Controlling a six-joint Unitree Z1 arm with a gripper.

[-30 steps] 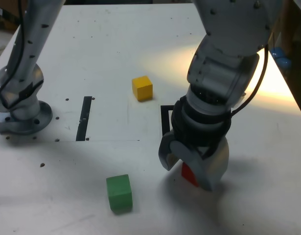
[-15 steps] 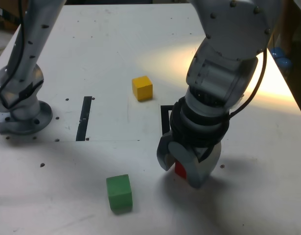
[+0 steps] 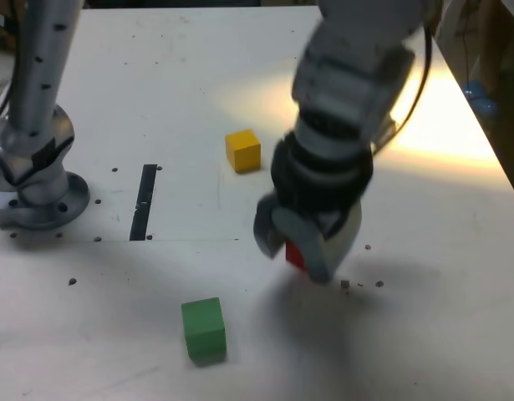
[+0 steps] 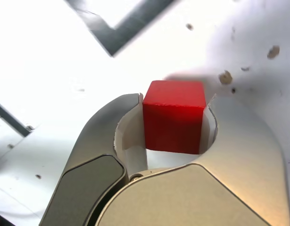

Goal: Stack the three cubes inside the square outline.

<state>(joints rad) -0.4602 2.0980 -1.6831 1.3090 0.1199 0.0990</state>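
My gripper (image 3: 297, 248) is shut on the red cube (image 3: 295, 256) and holds it a little above the table, with its shadow below. In the wrist view the red cube (image 4: 173, 115) sits squeezed between the two grey fingers of the gripper (image 4: 174, 100). A corner of the square outline (image 4: 117, 31) shows on the table beyond the cube; in the exterior view the arm hides the outline. The yellow cube (image 3: 242, 150) rests farther back, to the exterior view's left of the arm. The green cube (image 3: 204, 329) lies near the front, left of the gripper.
A thin black strip (image 3: 144, 200) lies on the white table (image 3: 181, 75) at the exterior view's left, next to the arm's metal base (image 3: 39, 188). Small dark specks (image 3: 361, 282) dot the table near the gripper. A blue object (image 3: 480, 98) sits past the right edge.
The jaws have closed on the red cube. The arm has lifted it off the table and carried it toward the exterior view's left and back.
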